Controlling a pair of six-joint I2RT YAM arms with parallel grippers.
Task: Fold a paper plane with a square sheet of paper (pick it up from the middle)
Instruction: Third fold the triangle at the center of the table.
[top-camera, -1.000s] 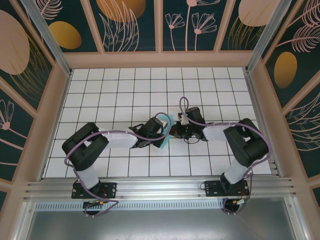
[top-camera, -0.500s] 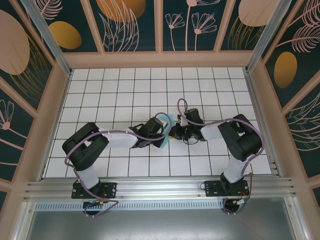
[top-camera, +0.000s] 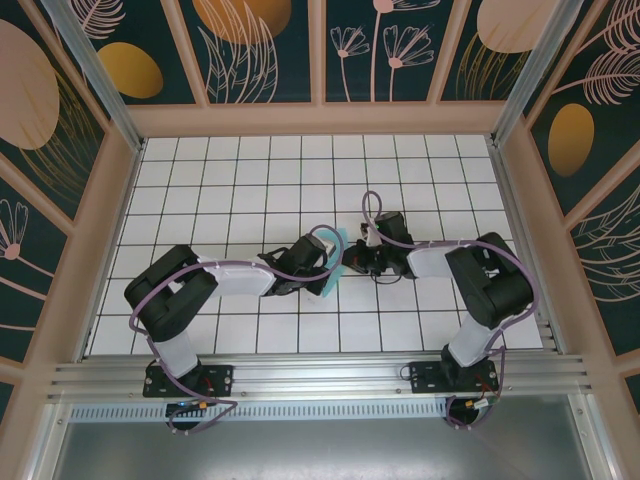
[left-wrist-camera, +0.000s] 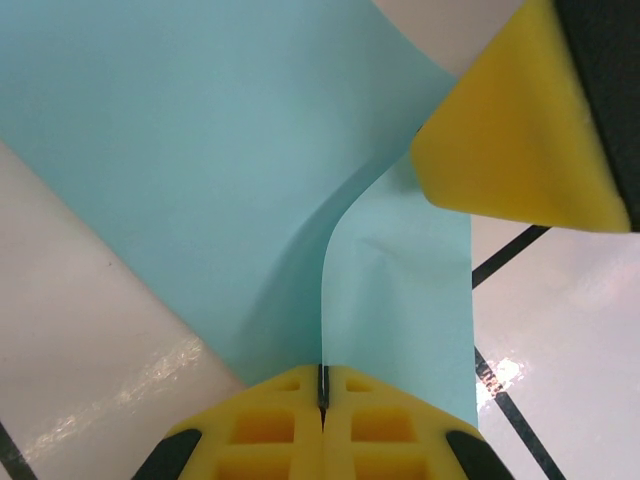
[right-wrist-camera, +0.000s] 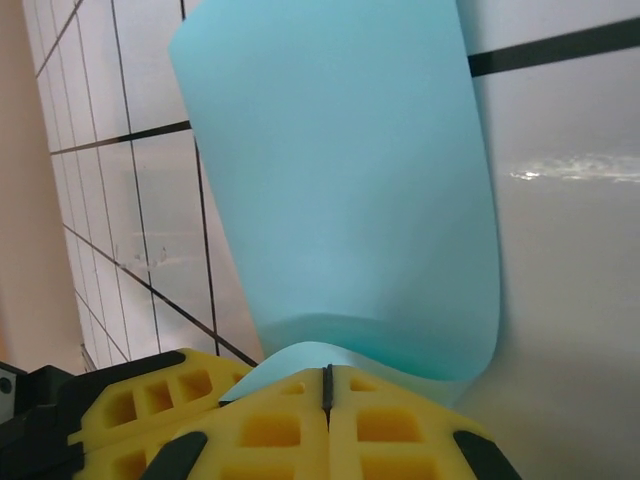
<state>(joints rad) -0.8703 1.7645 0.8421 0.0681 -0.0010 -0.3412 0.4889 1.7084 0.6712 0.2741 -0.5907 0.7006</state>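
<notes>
Just left of centre on the tiled table (top-camera: 200, 180), the left gripper (left-wrist-camera: 323, 385) is seen pressed together, its yellow pads pinching an edge of the square sheet of paper (left-wrist-camera: 200, 150). The sheet is held by the left gripper as a folded, curved strip. In the top view its long axis is seen running near to far, with the far end tilted slightly right. Opposite, the right gripper (right-wrist-camera: 327, 385) is shut and pressing on the folded paper.
</notes>
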